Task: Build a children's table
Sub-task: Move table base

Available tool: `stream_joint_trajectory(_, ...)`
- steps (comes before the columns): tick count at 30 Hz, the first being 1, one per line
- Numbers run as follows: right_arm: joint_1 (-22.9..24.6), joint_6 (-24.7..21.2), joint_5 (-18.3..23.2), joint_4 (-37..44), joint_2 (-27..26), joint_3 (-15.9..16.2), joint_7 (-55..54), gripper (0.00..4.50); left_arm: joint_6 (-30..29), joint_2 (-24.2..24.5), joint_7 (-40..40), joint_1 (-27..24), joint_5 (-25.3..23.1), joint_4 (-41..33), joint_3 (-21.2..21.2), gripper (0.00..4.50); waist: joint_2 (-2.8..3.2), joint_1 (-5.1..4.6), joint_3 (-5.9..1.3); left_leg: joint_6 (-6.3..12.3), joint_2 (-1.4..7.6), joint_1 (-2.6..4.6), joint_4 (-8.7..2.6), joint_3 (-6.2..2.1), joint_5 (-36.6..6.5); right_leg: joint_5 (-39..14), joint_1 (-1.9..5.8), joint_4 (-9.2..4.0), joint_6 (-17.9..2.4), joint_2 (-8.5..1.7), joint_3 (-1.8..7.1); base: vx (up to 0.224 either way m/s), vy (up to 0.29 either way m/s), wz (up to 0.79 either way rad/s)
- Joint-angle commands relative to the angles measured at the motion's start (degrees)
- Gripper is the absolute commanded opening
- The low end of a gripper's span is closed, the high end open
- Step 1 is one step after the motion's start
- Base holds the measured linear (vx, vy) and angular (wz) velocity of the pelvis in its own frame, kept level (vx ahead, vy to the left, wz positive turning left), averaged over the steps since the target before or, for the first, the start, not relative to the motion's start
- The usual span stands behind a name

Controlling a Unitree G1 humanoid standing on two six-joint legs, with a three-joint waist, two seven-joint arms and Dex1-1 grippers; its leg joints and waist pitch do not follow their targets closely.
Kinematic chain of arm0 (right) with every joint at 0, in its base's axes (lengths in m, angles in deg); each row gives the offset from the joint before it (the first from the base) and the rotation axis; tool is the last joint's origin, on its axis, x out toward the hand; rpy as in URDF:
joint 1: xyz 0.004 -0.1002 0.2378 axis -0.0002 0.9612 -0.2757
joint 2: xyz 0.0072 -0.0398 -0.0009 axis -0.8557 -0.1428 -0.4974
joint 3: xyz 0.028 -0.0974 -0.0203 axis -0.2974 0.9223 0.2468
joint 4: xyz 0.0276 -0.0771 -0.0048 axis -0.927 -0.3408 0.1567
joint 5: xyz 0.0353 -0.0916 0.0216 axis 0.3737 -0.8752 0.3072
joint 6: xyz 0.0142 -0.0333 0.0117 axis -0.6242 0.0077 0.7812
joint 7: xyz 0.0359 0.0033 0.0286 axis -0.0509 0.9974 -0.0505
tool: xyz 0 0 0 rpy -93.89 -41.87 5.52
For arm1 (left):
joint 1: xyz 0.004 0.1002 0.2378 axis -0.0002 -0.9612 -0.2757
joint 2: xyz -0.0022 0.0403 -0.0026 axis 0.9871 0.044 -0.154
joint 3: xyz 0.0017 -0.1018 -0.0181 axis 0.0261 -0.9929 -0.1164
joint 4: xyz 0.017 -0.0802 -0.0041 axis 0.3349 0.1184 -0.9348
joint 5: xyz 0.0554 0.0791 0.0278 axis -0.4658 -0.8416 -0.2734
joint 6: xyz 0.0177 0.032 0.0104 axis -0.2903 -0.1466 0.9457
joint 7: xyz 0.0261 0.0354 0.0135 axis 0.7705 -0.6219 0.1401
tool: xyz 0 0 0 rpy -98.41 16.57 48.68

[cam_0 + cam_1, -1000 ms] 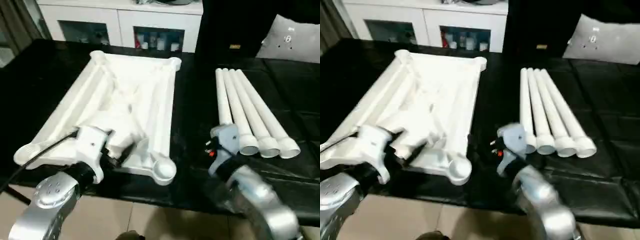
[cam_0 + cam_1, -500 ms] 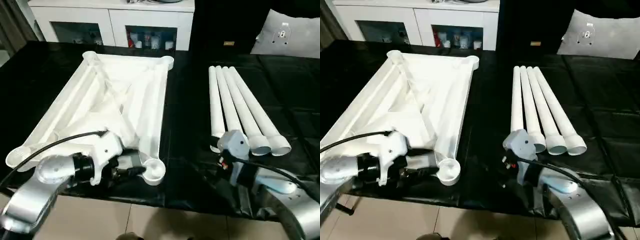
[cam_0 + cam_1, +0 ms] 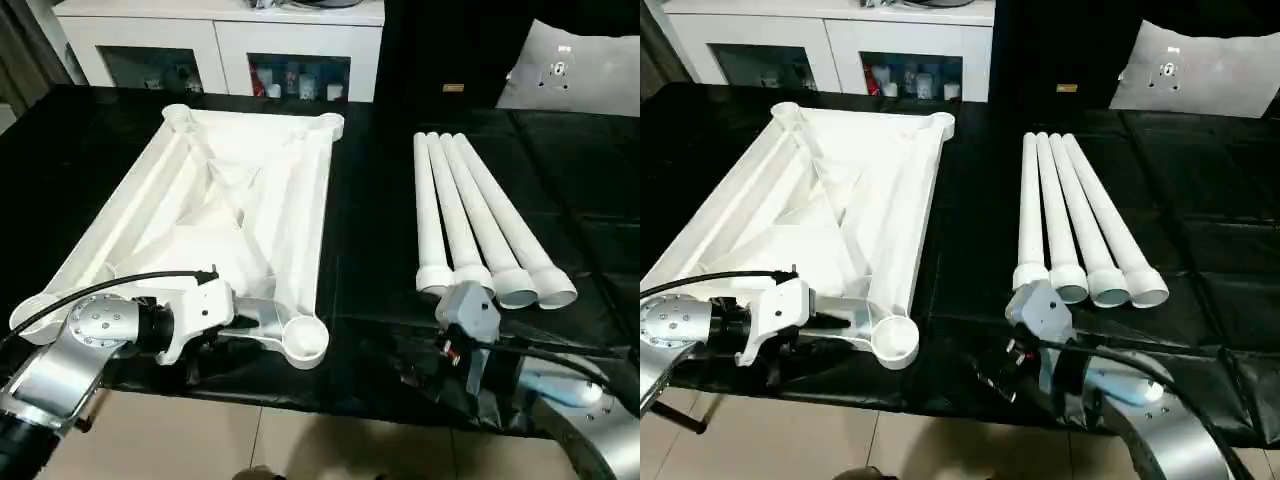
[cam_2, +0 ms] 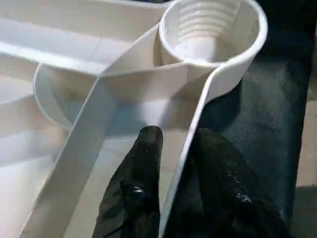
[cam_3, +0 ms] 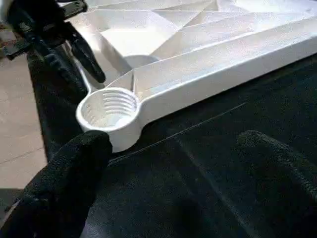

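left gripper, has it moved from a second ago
Yes. The left gripper has dropped from over the ribbed underside to the table top's near edge, jaws now straddling the rim wall beside the threaded corner socket.

A black-covered table (image 3: 380, 250) carries the upturned white tabletop (image 3: 215, 215) beside four legs (image 3: 480, 220).

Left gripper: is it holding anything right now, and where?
The left gripper straddles the table top's near edge wall beside a corner socket; whether it is clamped cannot be told.
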Motion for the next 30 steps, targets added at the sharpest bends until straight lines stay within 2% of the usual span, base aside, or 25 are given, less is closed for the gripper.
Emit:
stream_joint_trajectory(1, -0.26, -0.15, 0.34, 1.13, 0.03, 0.21, 0.1, 4.5, 1.76, 0.36, 0.8, 1.04, -1.37, 1.61, 0.44, 0.87, 0.09, -0.13, -3.42, 5.2, 6.65, -0.02, -5.35, -1.96, -5.25, 1.08, 1.97, -2.53, -19.58, -4.76, 2.28, 0.0, 0.0, 0.0)
stream_joint_trajectory(4, -0.02, -0.26, 0.47, 1.46, 0.05, 0.2, -0.03, 4.5, 2.35, 0.26, 0.94, 1.05, -1.76, 2.05, 0.69, 0.77, 0.1, -0.22, -3.24, 4.71, 6.76, -0.1, -5.52, -1.96, -6.77, -0.85, 1.95, -2.64, -19.37, -4.82, 2.37, 0.0, 0.0, 0.0)
stream_joint_trajectory(5, 0.24, -1.01, 1.23, 2.12, 0.2, 0.45, 0.49, 4.5, 2.85, 0.18, 0.92, 1.21, -2.27, 2.64, 0.99, 0.63, -0.11, -0.35, -3.33, 4.45, 6.75, -0.13, -5.47, -1.92, -7.28, -1.64, 2.04, -2.68, -19.29, -4.91, 2.44, 0.0, 0.0, 0.0)
stream_joint_trajectory(9, 0.06, -1.46, 1.25, 2.4, 0.2, 1.19, 0.77, 4.5, 4.51, -0.09, -0.03, 2.3, -4.38, 5.5, 1.83, 0.46, -0.13, -0.49, -3.32, 4.17, 6.74, -0.13, -5.49, -1.87, -7.6, -3.13, 1.94, -2.78, -18.7, -4.85, 2.53, 0.0, 0.0, 0.0)
stream_joint_trajectory(10, 0.17, -1.45, 1.26, 2.44, 0.2, 1.25, 0.77, 4.5, 5.23, -0.31, -0.62, 2.46, -4.96, 6.23, 1.9, 0.3, -0.11, -0.54, -3.32, 4.06, 6.77, -0.21, -5.49, -1.87, -7.42, -2.93, 2.0, -2.74, -18.72, -4.89, 2.52, 0.0, 0.0, 0.0)
stream_joint_trajectory(12, -0.18, -2.09, 1.42, 2.44, 0.11, 1.37, 0.78, 4.5, 6.39, -0.85, -2.36, 3.29, -7.09, 8.26, 2.44, 0.25, -0.14, -0.71, -3.35, 3.95, 6.8, -0.25, -5.47, -1.69, -7.31, -2.99, 1.99, -2.82, -18.71, -4.92, 2.5, 0.0, 0.0, 0.0)
stream_joint_trajectory(13, -0.28, -2.19, 1.47, 2.42, 0.1, 1.32, 0.79, 4.5, 6.39, -1.08, -3.08, 3.44, -7.6, 8.59, 2.5, 0.23, -0.22, -0.8, -3.35, 3.65, 6.93, -0.13, -5.46, -1.22, -8.11, -4.34, 1.88, -2.98, -18.55, -4.86, 2.56, 0.0, 0.0, 0.0)
stream_joint_trajectory(14, -0.32, -2.21, 1.49, 2.41, 0.09, 1.27, 0.79, 4.5, 6.38, -1.23, -3.53, 3.51, -7.88, 8.74, 2.5, 0.16, -0.23, -0.82, -3.33, 3.47, 6.98, -0.16, -5.49, -1.13, -8.21, -4.73, 1.87, -2.97, -18.54, -4.85, 2.56, 0.0, 0.0, 0.0)
stream_joint_trajectory(18, -1.53, -4.14, 2.83, 2.33, -1.64, -0.65, -1.48, 4.5, 1.9, -5.3, -5.27, 4.08, -3.91, 7.06, 0.03, 0.05, -0.25, -0.99, -3.34, 2.51, 7.05, -0.11, -5.51, -0.89, -8.17, -6.12, 1.7, -2.94, -18.73, -4.8, 2.52, 0.0, 0.0, 0.0)
stream_joint_trajectory(20, -2.95, -6.47, 3.49, 2.03, -3.32, -2.05, -4.3, 4.5, 1.68, -7.76, -5.29, 4.87, -2.27, 6.7, 0.09, 0.02, -0.3, -1.04, -3.65, 2.6, 7.01, -0.19, -5.38, -0.84, -6.52, -4.19, 1.76, -2.78, -18.9, -4.69, 2.47, 0.0, 0.0, 0.0)
stream_joint_trajectory(22, -4.44, -8.18, 3.24, 1.14, -5.11, -3.04, -7.54, 4.5, 2.47, -9.43, -4.89, 5.63, -2.08, 7.17, 0.97, 0.02, -0.46, -1.13, -4.16, 4.03, 6.76, -0.27, -4.79, -0.61, -0.64, 2.94, 1.79, -2.25, -19.37, -4.6, 2.44, 0.0, 0.0, 0.0)
stream_joint_trajectory(25, -6.03, -9.24, 2.61, 0.05, -7.38, -3.77, -10.91, 4.5, 2.42, -10.63, -4.18, 6.03, -1.91, 7.06, 1.92, 0.02, -0.4, -0.92, -4.59, 6.05, 6.42, -0.38, -4.22, -0.35, 4.74, 10.17, 1.56, -1.62, -20.05, -4.42, 2.23, 0.0, 0.0, 0.0)
stream_joint_trajectory(27, -8.12, -10.17, 1.41, -1.23, -10.8, -5.15, -16.05, 4.5, 2.41, -11.43, -3.79, 6.14, -1.93, 6.73, 2.21, 0.02, -0.63, -0.72, -4.4, 6.38, 6.52, -0.34, -4.33, -0.18, 3.31, 7.71, 1.4, -1.8, -20.13, -4.38, 2.14, 0.0, 0.0, 0.0)
stream_joint_trajectory(29, -10.14, -11.01, -0.45, -2.56, -13.25, -6.24, -20.61, 4.5, 2.9, -11.96, -4.41, 6.35, -2.58, 6.75, 2.12, 0.02, -0.48, -0.54, -4.31, 5.37, 6.62, -0.2, -4.55, -0.2, 2.34, 5.0, 1.25, -1.85, -19.82, -4.26, 2.09, 0.0, 0.0, 0.0)
stream_joint_trajectory(30, -11.19, -11.58, -1.46, -3.17, -14.31, -6.68, -22.9, 4.5, 3.35, -12.28, -4.91, 6.52, -3.1, 6.92, 1.99, 0.29, -0.44, -0.55, -4.37, 5.01, 6.58, -0.15, -4.55, -0.16, 2.06, 4.52, 1.22, -1.81, -19.73, -4.18, 2.05, 0.0, 0.0, 0.0)
